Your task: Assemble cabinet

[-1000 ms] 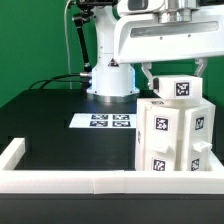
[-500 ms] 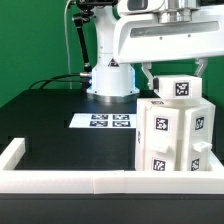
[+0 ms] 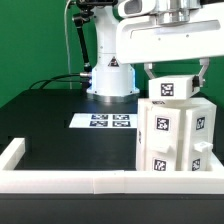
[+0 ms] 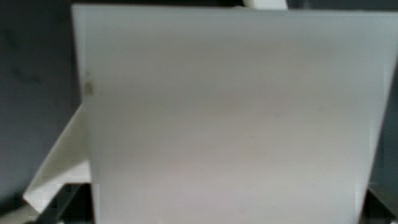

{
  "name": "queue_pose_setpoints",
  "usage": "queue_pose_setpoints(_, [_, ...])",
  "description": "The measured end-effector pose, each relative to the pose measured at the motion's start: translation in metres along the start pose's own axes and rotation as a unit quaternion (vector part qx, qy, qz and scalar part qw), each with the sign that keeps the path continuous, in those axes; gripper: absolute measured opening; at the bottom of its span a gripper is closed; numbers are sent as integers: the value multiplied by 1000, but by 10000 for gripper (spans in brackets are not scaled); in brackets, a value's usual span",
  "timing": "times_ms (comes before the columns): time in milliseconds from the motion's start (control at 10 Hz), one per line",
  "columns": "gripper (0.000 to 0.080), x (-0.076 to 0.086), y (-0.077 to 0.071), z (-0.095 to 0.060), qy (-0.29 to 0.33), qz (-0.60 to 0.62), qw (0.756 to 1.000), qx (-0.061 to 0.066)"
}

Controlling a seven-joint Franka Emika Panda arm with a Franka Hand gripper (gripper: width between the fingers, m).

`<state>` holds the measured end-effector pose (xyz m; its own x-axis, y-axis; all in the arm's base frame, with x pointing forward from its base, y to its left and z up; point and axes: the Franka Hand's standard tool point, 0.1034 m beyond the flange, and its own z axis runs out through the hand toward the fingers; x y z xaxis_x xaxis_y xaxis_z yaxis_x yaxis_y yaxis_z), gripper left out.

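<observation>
Exterior view
Cabinet parts, count: two that can be told apart. One large cabinet body (image 3: 176, 138) stands upright in the lower right of the frame. One small block (image 3: 173, 88) sits on top of it.
Tags on the cabinet: one on the small block and at least four on the two visible faces of the body.
Gripper (image 3: 176, 80): one, in the upper right of the frame, coming down from the white arm. Its two light grey fingers (image 3: 149, 74) stand on either side of the small block and seem to press against it, so it is clamped on that block.
Marker board (image 3: 103, 121): one, flat on the table at mid-frame, directly left of the cabinet body. It carries four tags.
Table (image 3: 50, 125): one, black. A low white rim (image 3: 60, 181) runs along the bottom of the frame and turns up at the lower left.
Robot base (image 3: 110, 80): one, white, behind the marker board, with dark cables (image 3: 73, 40) beside it at the upper left.
Obstruction: the rim covers the foot of the cabinet body, and the arm housing hides the upper part of the fingers.

Wrist view
White panel (image 4: 231, 120): one pale, blurred flat face that fills most of the frame. No tag can be read on it.
Surroundings: dark areas and some white parts past the panel's edges.
Gripper state: cannot be told in this view, because the panel blocks nearly everything.
</observation>
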<state>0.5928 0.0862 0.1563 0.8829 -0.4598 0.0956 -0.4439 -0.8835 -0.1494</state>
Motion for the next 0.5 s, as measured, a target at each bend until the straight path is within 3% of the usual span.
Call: queue_pose_setpoints(500, [560, -2, -5, 0, -2, 192, 981, 10])
